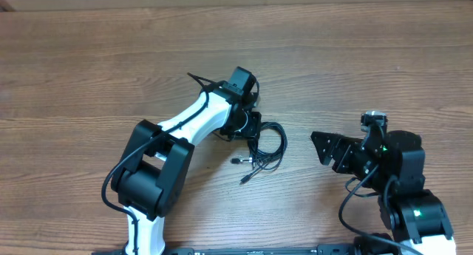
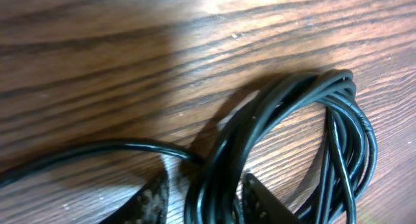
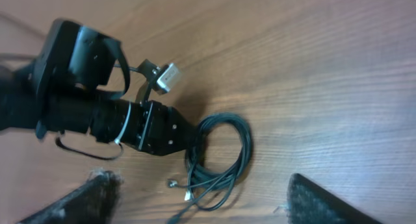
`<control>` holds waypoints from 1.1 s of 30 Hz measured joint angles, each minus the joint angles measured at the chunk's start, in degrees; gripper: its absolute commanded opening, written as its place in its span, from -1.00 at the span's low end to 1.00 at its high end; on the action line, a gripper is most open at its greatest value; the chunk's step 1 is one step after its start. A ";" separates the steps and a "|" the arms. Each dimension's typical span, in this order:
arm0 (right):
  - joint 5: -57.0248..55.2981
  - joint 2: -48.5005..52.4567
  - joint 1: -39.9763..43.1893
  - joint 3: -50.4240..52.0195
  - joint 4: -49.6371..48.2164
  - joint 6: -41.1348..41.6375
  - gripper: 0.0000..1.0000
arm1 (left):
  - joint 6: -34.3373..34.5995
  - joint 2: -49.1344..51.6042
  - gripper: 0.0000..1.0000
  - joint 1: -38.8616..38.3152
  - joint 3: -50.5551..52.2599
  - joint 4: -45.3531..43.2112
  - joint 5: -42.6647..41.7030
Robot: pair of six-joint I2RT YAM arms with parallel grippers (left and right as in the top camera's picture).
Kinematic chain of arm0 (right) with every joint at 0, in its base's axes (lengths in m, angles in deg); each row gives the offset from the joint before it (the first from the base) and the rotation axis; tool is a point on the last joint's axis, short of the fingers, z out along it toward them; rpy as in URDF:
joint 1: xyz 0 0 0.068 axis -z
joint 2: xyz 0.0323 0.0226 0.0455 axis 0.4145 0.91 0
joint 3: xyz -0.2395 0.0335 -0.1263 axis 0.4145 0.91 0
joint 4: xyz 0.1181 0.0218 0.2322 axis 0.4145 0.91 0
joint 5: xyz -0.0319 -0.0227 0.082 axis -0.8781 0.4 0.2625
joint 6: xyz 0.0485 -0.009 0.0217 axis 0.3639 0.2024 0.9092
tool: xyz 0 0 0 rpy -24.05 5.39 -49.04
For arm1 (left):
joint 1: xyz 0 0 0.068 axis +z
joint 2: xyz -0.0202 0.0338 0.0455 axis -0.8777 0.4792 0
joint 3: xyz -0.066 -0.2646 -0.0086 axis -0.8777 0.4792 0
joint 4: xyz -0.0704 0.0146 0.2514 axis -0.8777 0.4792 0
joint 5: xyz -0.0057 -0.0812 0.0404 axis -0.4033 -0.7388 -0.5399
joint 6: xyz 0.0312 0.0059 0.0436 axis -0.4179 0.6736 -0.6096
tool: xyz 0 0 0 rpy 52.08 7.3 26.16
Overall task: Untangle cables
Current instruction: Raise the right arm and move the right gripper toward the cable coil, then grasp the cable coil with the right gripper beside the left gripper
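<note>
The cables (image 1: 270, 147) lie on the wooden table as one tangled coil of thin black cord, with small plug ends (image 1: 238, 161) trailing at its near left side. My left gripper (image 1: 252, 137) is down over the coil's left edge. In the left wrist view the bundle (image 2: 279, 107) passes between the two fingers (image 2: 155, 199); the right one touches it and a strip of wood shows beside the left one, so the jaws stand open around it. My right gripper (image 1: 319, 148) is wide open, to the right of the coil, holding nothing. The right wrist view shows the coil (image 3: 244, 138) beyond the right gripper (image 3: 208, 204).
The left arm (image 1: 188, 122) reaches diagonally from the front left base (image 1: 151, 177) to the coil. The right arm's base (image 1: 410, 203) sits at the front right. Bare wood table (image 1: 355, 55) lies behind and beside both arms.
</note>
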 measured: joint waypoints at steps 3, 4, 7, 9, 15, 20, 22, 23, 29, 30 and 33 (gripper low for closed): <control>0.26 2.89 0.00 0.00 0.42 3.21 0.16 | 0.13 0.00 -0.86 -1.14 0.15 -0.20 1.09; 0.28 3.82 0.00 0.00 0.70 4.09 0.04 | 0.02 0.02 -0.92 -1.14 0.15 -0.22 1.29; 0.90 6.08 0.00 0.00 1.33 5.22 0.01 | 0.22 0.04 -0.92 -1.38 0.15 -0.20 1.46; 2.19 7.85 0.00 0.00 1.38 5.60 -0.16 | -0.26 0.04 -0.92 -1.07 0.15 -0.17 1.05; 5.14 14.62 -0.02 0.00 1.01 8.57 -0.37 | -8.33 0.52 -0.91 2.78 0.15 -2.29 -8.35; 6.05 21.57 0.00 -0.02 -3.13 17.66 -0.37 | -16.52 0.63 -0.91 6.49 0.13 -5.84 -19.02; 7.13 24.26 0.00 -0.02 -5.68 21.00 -0.35 | -20.09 0.63 -0.92 7.69 0.13 -5.81 -22.82; 8.00 25.42 0.00 -0.02 -7.28 22.21 -0.35 | -21.79 0.63 -0.91 8.04 0.15 -5.81 -24.59; 14.16 31.10 -0.02 -0.07 -17.29 25.70 -0.31 | -27.39 0.63 -0.92 8.26 0.13 -6.19 -30.38; 14.67 31.85 0.00 -0.07 -17.97 25.92 -0.30 | -27.89 0.63 -0.92 8.26 0.13 -6.34 -30.86; 15.67 33.38 -0.02 -0.07 -18.05 26.40 -0.31 | -28.81 0.63 -0.91 8.26 0.13 -6.71 -31.87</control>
